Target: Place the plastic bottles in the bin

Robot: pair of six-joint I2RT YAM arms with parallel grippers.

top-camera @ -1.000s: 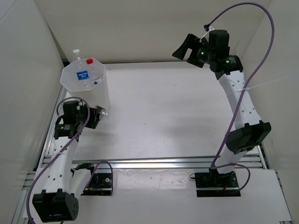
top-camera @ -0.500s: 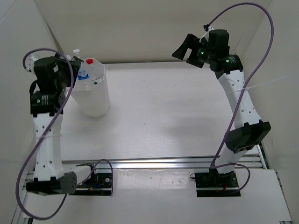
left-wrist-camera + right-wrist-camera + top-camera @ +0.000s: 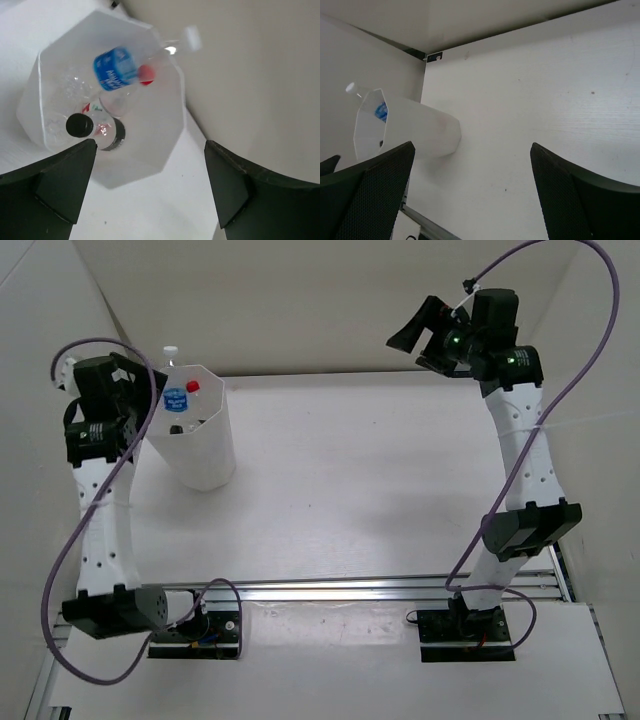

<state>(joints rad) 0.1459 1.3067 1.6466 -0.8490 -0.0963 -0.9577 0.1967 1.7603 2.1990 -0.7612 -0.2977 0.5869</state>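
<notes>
Camera above: left gripper [image 3: 148, 400] beside bin [image 3: 205, 455] rim, right gripper [image 3: 415, 335] raised, well apart | left wrist: jaws wide, empty; blue-labelled bottle [image 3: 116, 69] and black-capped bottle [image 3: 80, 125] inside bin, beyond fingertips | right wrist: jaws wide, empty; bin far left.

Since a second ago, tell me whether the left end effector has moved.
Yes. The left end effector moved up to the rim of the tall white translucent plastic bin.

Bottles [image 3: 116, 70] inside the bin [image 3: 152, 150] — apparently three — at table's [image 3: 380, 470] far-left corner.
</notes>
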